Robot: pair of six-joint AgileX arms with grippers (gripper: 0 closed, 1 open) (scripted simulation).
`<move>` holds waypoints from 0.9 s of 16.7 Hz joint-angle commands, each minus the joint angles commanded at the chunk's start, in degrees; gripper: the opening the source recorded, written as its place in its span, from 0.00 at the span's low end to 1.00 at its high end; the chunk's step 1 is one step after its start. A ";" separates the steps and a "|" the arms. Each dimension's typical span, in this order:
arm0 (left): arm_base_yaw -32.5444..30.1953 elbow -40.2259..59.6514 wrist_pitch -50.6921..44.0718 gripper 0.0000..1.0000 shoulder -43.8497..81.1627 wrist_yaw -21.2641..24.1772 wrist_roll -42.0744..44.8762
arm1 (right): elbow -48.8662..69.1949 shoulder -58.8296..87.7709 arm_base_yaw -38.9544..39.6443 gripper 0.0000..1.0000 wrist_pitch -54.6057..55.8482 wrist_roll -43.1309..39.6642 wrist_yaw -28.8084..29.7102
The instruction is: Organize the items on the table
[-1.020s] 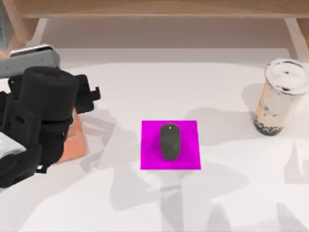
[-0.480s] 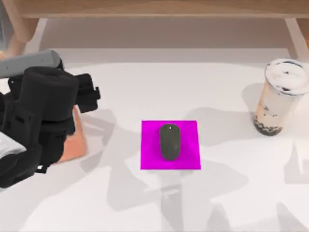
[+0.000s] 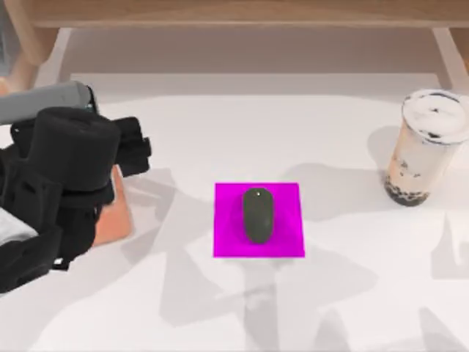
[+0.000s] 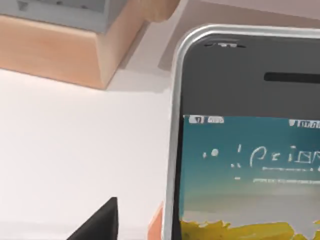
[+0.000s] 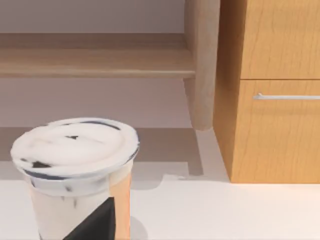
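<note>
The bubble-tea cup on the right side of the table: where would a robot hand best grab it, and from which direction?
Probably around the middle of the bubble-tea cup, coming in level from the side. It stands upright and its wide domed lid would block a grasp from above. The tapered round wall gives two fingers opposite faces, and the table around it leaves room.

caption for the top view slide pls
Dark grey oval mouse on magenta square pad; left gripper over orange stand.
</note>
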 joint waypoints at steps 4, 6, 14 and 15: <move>-2.80 -2.16 -3.70 1.00 -4.32 -2.26 -2.48 | 0.00 0.00 0.00 1.00 0.00 0.00 0.00; -3.25 -2.47 -4.24 1.00 -5.04 -2.61 -2.88 | 0.00 0.00 0.00 1.00 0.00 0.00 0.00; 0.00 -4.70 -3.97 1.00 -9.96 1.03 -0.54 | 0.00 0.00 0.00 1.00 0.00 0.00 0.00; 1.25 -5.78 -3.91 1.00 -12.23 2.57 0.46 | 0.00 0.00 0.00 1.00 0.00 0.00 0.00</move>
